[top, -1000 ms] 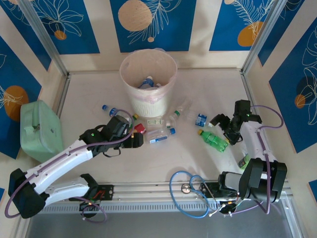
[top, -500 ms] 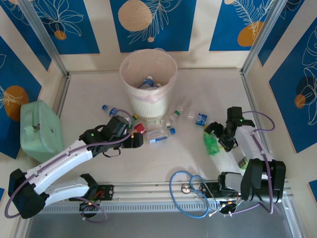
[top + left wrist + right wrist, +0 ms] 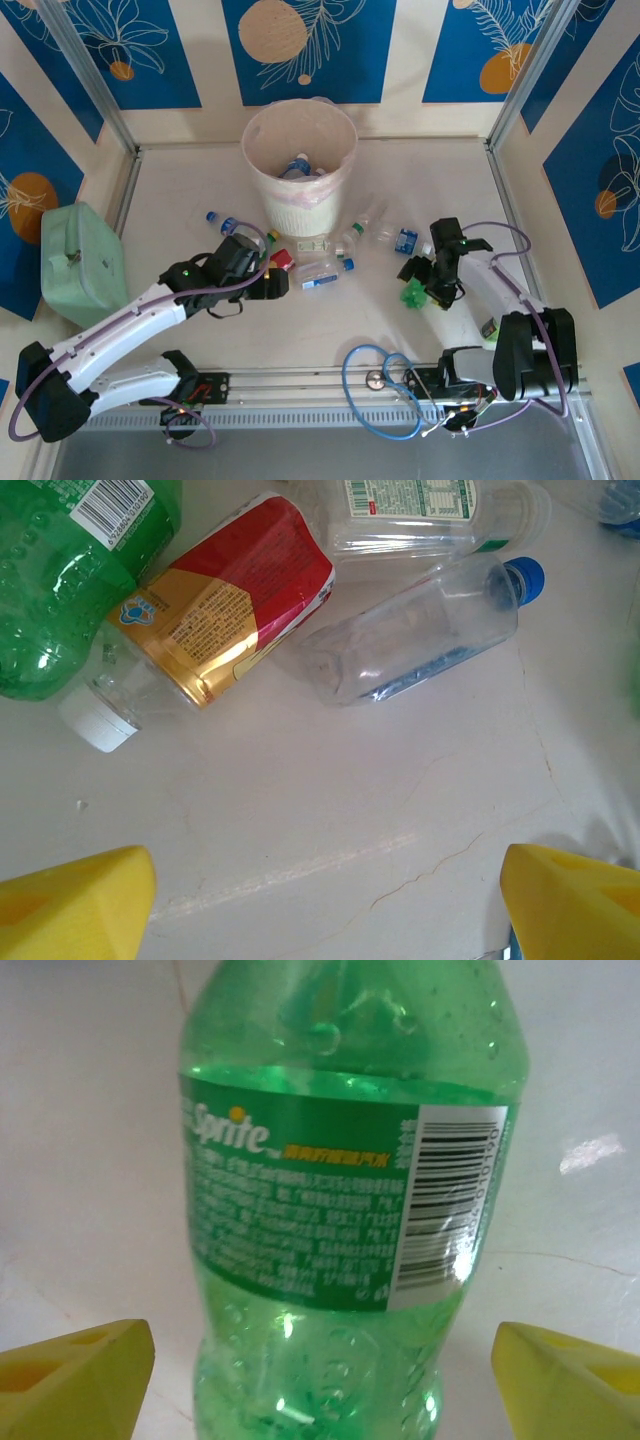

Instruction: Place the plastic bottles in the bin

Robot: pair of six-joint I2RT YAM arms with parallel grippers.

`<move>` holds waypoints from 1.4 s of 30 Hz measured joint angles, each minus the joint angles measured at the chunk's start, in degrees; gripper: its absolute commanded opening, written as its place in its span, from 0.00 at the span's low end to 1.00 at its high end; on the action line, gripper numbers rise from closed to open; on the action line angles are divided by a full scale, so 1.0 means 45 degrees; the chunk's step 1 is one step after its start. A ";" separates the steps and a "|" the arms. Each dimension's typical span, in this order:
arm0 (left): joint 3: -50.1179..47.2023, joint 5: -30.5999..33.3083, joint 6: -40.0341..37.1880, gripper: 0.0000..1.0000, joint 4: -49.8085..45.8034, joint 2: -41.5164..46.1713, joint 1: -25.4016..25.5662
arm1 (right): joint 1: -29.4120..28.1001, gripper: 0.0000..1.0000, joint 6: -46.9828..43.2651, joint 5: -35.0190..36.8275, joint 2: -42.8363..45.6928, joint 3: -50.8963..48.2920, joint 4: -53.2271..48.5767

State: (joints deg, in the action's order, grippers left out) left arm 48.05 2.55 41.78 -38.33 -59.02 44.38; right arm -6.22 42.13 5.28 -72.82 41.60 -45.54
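our right gripper straddles the green bottle on the table right of the bin, jaws apart and not yet pinching its labelled waist, while our left gripper hangs wide open just short of the red-labelled bottle, holding still.

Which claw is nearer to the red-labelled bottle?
Left. The left claw hovers just beside the red-labelled bottle; the right claw is far off to the right, straddling a green bottle.
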 measured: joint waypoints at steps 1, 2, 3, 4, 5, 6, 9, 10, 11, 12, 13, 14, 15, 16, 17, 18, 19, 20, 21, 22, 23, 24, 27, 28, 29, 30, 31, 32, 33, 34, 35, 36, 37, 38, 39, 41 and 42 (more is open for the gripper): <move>-0.0005 0.0000 0.0000 0.89 0.0000 0.0015 0.0000 | -0.0117 0.85 0.0053 0.0107 -0.0189 0.0000 -0.0005; -0.0005 0.0000 0.0000 0.89 0.0005 0.0015 0.0000 | -0.0267 0.83 0.0107 0.0199 -0.0384 0.0000 -0.0010; -0.0005 0.0000 0.0000 0.89 0.0005 0.0015 0.0000 | -0.0374 0.82 0.0131 0.0253 -0.0520 0.0000 -0.0010; -0.0005 0.0005 0.0000 0.89 0.0005 0.0015 0.0000 | -0.0491 0.81 0.0204 0.0325 -0.0651 0.0000 -0.0005; -0.0005 0.0000 0.0000 0.89 0.0005 0.0015 0.0000 | -0.0583 0.79 0.0277 0.0408 -0.0748 0.0000 -0.0005; -0.0005 0.0000 0.0000 0.89 0.0005 0.0015 0.0000 | -0.0641 0.77 0.0311 0.0466 -0.0777 0.0000 -0.0010; -0.0005 0.0005 -0.0005 0.89 0.0005 0.0015 -0.0005 | -0.0767 0.69 0.0432 0.0597 -0.0772 0.0000 -0.0005; -0.0005 0.0005 -0.0005 0.89 0.0005 0.0015 -0.0005 | -0.0787 0.66 0.0476 0.0656 -0.0772 0.0000 -0.0015; -0.0005 0.0005 -0.0005 0.89 0.0000 0.0015 -0.0005 | -0.0787 0.63 0.0520 0.0699 -0.0772 0.0000 -0.0010; -0.0005 0.0005 -0.0005 0.89 0.0000 0.0015 -0.0005 | -0.0792 0.61 0.0500 0.0748 -0.0772 0.0000 -0.0015; -0.0005 0.0005 -0.0005 0.89 0.0000 0.0015 -0.0005 | -0.0797 0.60 0.0539 0.0787 -0.0772 0.0000 -0.0024; -0.0005 0.0005 -0.0005 0.89 0.0000 0.0015 -0.0005 | -0.0797 0.59 0.0563 0.0806 -0.0748 0.0000 -0.0019; -0.0005 0.0005 -0.0005 0.89 0.0000 0.0015 -0.0005 | -0.0797 0.59 0.0559 0.0831 -0.0699 0.0000 -0.0024; -0.0005 0.0005 -0.0005 0.89 0.0000 0.0015 -0.0015 | -0.0797 0.58 0.0588 0.0840 -0.0627 0.0000 -0.0049; -0.0005 0.0005 -0.0005 0.89 0.0000 0.0015 -0.0029 | -0.0797 0.58 0.0597 0.0845 -0.0520 0.0000 -0.0087; -0.0005 0.0005 -0.0005 0.89 0.0000 0.0015 -0.0029 | -0.0797 0.57 0.0597 0.0845 -0.0403 0.0000 -0.0121; -0.0005 0.0005 -0.0005 0.89 0.0000 0.0015 -0.0039 | -0.0801 0.56 0.0597 0.0845 -0.0253 0.0000 -0.0175; -0.0005 0.0005 -0.0005 0.89 0.0000 0.0015 -0.0049 | -0.0826 0.56 0.0602 0.0850 -0.0044 0.0000 -0.0272; -0.0005 0.0005 -0.0005 0.89 0.0000 0.0015 -0.0058 | -0.0860 0.56 0.0602 0.0850 0.0160 0.0010 -0.0379; -0.0005 0.0005 -0.0005 0.89 0.0000 0.0015 -0.0063 | -0.0889 0.56 0.0607 0.0845 0.0442 0.0019 -0.0544; -0.0005 0.0005 -0.0005 0.89 -0.0005 0.0015 -0.0063 | -0.0942 0.56 0.0636 0.0850 0.0748 0.0068 -0.0763; -0.0005 0.0010 -0.0005 0.89 -0.0005 0.0015 -0.0063 | -0.1001 0.56 0.0646 0.0840 0.1054 0.0141 -0.0981; -0.0005 0.0063 -0.0005 0.89 -0.0024 0.0015 -0.0063 | -0.1287 0.55 0.0646 0.0797 0.2127 0.0690 -0.1744; -0.0005 0.0102 -0.0005 0.89 -0.0034 0.0015 -0.0073 | -0.1394 0.54 0.0646 0.0748 0.2526 0.1035 -0.1996; -0.0005 0.0112 -0.0005 0.89 -0.0044 0.0015 -0.0087 | -0.1491 0.54 0.0636 0.0685 0.2866 0.1491 -0.2259; -0.0005 0.0117 -0.0005 0.89 -0.0049 0.0015 -0.0092 | -0.1569 0.53 0.0641 0.0597 0.3079 0.1948 -0.2443; -0.0005 0.0117 -0.0005 0.89 -0.0044 0.0015 -0.0097 | -0.1671 0.53 0.0636 0.0495 0.3249 0.2579 -0.2613; -0.0005 0.0117 -0.0005 0.89 -0.0049 0.0015 -0.0102 | -0.1792 0.53 0.0627 0.0432 0.3322 0.3274 -0.2744; -0.0005 0.0117 -0.0005 0.89 -0.0044 0.0010 -0.0112 | -0.1894 0.53 0.0617 0.0374 0.3327 0.3842 -0.2783; -0.0005 0.0121 -0.0005 0.89 -0.0049 0.0010 -0.0112 | -0.2055 0.53 0.0573 0.0296 0.3274 0.4629 -0.2817; -0.0005 0.0117 -0.0005 0.89 -0.0049 0.0010 -0.0117 | -0.2215 0.53 0.0505 0.0248 0.3133 0.5440 -0.2866; 0.0000 0.0117 -0.0005 0.89 -0.0049 0.0010 -0.0121 | -0.2331 0.53 0.0461 0.0199 0.2973 0.6125 -0.2900; 0.0000 0.0121 -0.0005 0.89 -0.0049 0.0010 -0.0126 | -0.2463 0.53 0.0374 0.0112 0.2686 0.7028 -0.2919; 0.0000 0.0126 -0.0005 0.89 -0.0053 0.0015 -0.0136 | -0.2565 0.53 0.0277 0.0010 0.2331 0.7932 -0.2919; 0.0000 0.0151 -0.0005 0.89 -0.0058 0.0015 -0.0146 | -0.2637 0.53 0.0209 -0.0083 0.2035 0.8612 -0.2851; 0.0000 0.0189 -0.0005 0.89 -0.0097 0.0015 -0.0170 | -0.2817 0.53 -0.0010 -0.0379 0.1137 1.0297 -0.2696; 0.0000 0.0204 -0.0005 0.89 -0.0136 0.0015 -0.0170 | -0.2900 0.53 -0.0107 -0.0520 0.0670 1.1050 -0.2662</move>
State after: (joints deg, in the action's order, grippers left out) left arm 48.05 3.46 41.76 -38.94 -58.96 43.62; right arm -19.27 41.65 2.94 -69.80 91.33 -57.52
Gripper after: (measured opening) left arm 0.895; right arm 0.565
